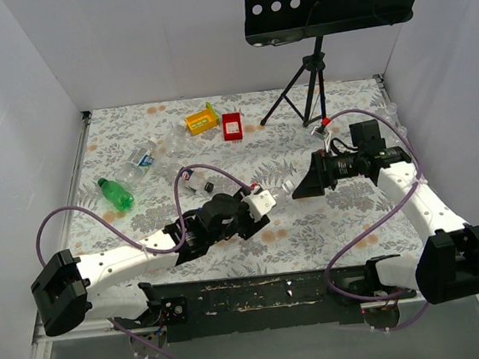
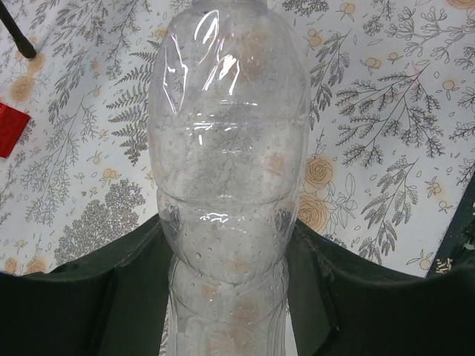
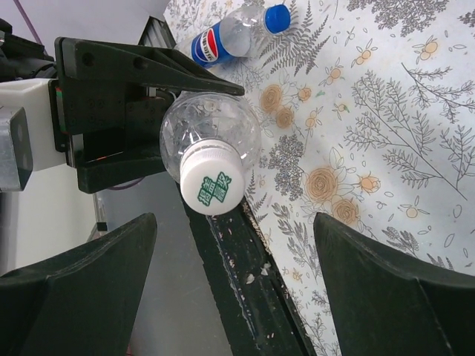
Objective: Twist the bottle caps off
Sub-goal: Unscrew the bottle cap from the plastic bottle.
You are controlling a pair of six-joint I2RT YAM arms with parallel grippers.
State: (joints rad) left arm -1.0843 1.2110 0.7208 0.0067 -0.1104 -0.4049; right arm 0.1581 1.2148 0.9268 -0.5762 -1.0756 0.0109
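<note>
The flower-patterned table (image 1: 355, 219) is carrying the whole job, and both grippers are meeting over its middle. The left gripper (image 2: 230, 248) is clenching a clear bottle (image 2: 226, 148) around its lower body, holding it roughly level with the neck pointing toward the right gripper (image 3: 236, 241). That one is standing released, jaws spread wide and facing the bottle's mouth, touching nothing. The white cap (image 3: 211, 187), printed in green, is sitting on that neck, seemingly screwed fully home though the thread is hidden. It is lying between the open fingers but nearer one than the other.

What is worrying me: the bottle wall is thin and smooth, so a twist on the cap could be spinning the whole bottle inside the left grip instead of loosening the thread. The off-centre cap is also risking one finger arriving first and pushing the neck aside.

The left wrist view is showing only the bottle's body and the clamp; the cap is falling outside its top edge. The right wrist view is giving the cap face-on, plus a blue-labelled bottle (image 3: 223, 41) lying behind. The overhead view alone is showing how the two grippers are lining up, though the cap there is too small to read
</note>
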